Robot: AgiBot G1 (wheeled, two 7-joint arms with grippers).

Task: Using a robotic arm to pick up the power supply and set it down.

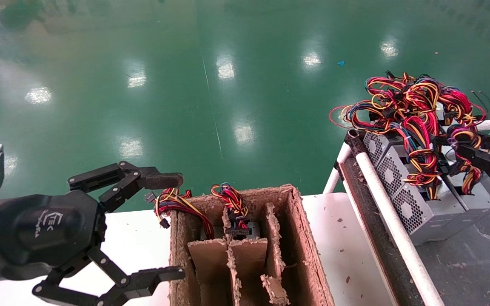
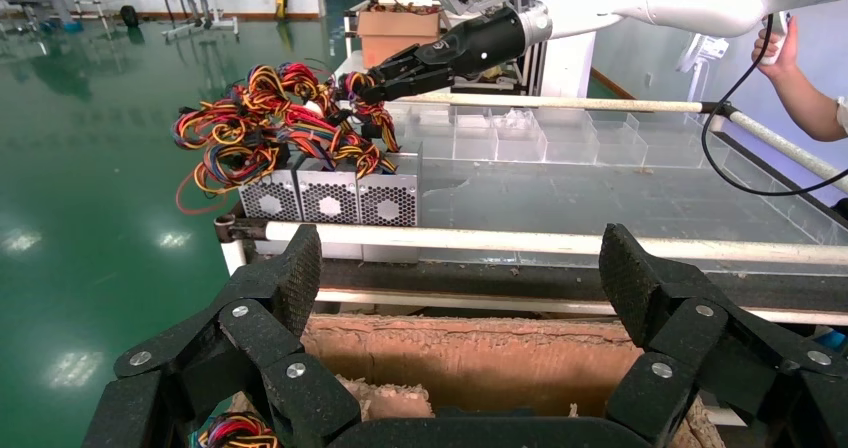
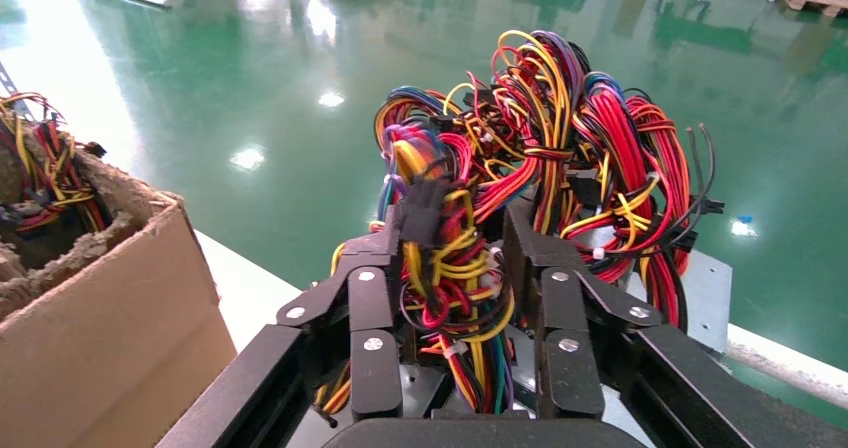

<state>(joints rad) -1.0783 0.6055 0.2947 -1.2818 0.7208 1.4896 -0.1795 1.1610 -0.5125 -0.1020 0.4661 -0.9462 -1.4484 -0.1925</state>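
The left gripper [image 1: 166, 225] hovered beside the cardboard box [image 1: 304, 238] on the white counter [image 1: 134, 242], fingers spread wide and holding nothing. Inside the box, frayed dividers separated the cells, and two supplies [image 1: 238, 231] sat in the rear cells with their wires [image 1: 230, 199] looping over the rim. Further right, three supplies [image 1: 402, 187] stood in a row on the conveyor [image 1: 462, 259] behind a white rail [image 1: 394, 225]: grey sheet-metal boxes with honeycomb vents. The right gripper [image 3: 455, 298] was among their tangled leads [image 3: 560, 138], fingers around a bundle of wires; whether it gripped tightly could not be determined. Probable risk: the red, yellow and black leads were flexible and intertwined, so withdrawing the fingers could snag a loop and drag or tip a supply. At the box, soft ragged cardboard could catch a wide-open finger.
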